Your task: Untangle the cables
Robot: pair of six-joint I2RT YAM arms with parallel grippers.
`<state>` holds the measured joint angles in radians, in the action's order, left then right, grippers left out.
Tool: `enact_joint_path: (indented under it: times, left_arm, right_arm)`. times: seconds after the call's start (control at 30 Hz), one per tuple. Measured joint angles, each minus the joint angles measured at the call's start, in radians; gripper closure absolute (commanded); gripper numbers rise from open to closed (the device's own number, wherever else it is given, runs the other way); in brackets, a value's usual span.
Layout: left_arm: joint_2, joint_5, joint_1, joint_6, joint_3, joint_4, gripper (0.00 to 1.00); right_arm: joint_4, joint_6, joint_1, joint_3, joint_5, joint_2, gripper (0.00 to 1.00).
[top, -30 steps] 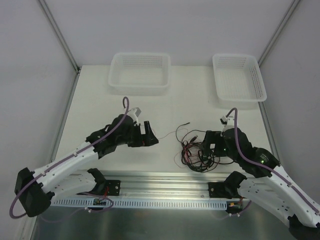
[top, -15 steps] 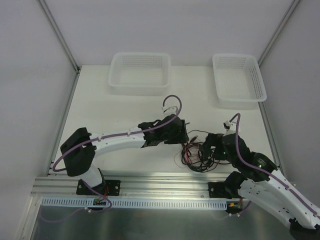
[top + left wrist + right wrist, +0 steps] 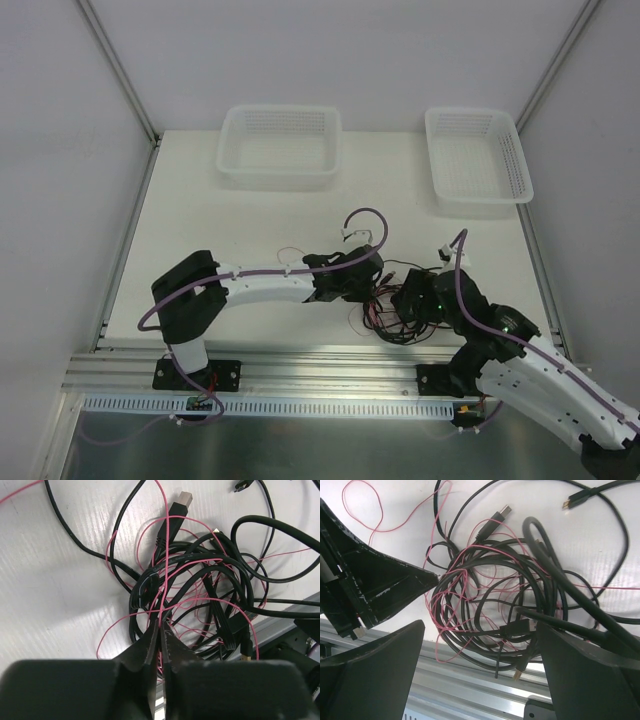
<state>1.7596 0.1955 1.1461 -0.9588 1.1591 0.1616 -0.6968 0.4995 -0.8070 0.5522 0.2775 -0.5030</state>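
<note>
The white table (image 3: 200,220) carried two white mesh baskets at its far side, the left basket (image 3: 276,174) and the right basket (image 3: 478,205), both well apart from the work. An aluminium rail (image 3: 300,360) ran along the near edge.

The left arm (image 3: 265,285) reached across to the right, and the right arm (image 3: 540,370) bent in from the near right corner, so the two wrists met over one spot. There, near the front edge and right of centre, lay the cables (image 3: 385,318): thick black loops wound together with fine pink strands in a single knot, part of it overhanging the rail.

The right gripper (image 3: 480,630) hung above the knot with its fingers spread wide, one on each side of the heap and touching nothing. The left gripper (image 3: 160,627) had its tips pressed nearly together at the edge of the tangle; a pink strand ran into the slit between them and seemed to be pinched there, though the view was too crowded to be sure.

A silver-ended plug (image 3: 182,500) lay free on the table just beyond the knot, and a small gold-tipped plug (image 3: 566,503) lay further off.
</note>
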Motion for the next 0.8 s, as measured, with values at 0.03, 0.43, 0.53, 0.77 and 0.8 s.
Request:
enact_joint_path:
  times: [0.03, 0.43, 0.53, 0.77, 0.8]
  left_arm:
    - [0.001, 0.000, 0.000, 0.001, 0.000, 0.000, 1.00]
    - [-0.206, 0.114, 0.000, 0.088, -0.006, 0.080, 1.00]
    - [-0.317, 0.158, -0.003, 0.122, -0.006, 0.111, 1.00]
    - [-0.564, 0.201, -0.103, 0.219, -0.003, 0.218, 1.00]
    - [-0.594, 0.203, -0.129, 0.233, 0.003, 0.238, 1.00]
  right_arm:
    - [0.013, 0.003, -0.003, -0.005, -0.004, -0.007, 0.01]
    - [0.211, 0.059, -0.051, -0.093, -0.072, -0.201, 0.18]
    - [0.214, 0.085, -0.051, -0.106, -0.050, -0.253, 0.42]
    - [0.208, 0.145, -0.026, -0.125, -0.024, -0.298, 0.77]
    - [0.206, 0.149, -0.022, -0.125, -0.021, -0.297, 0.80]
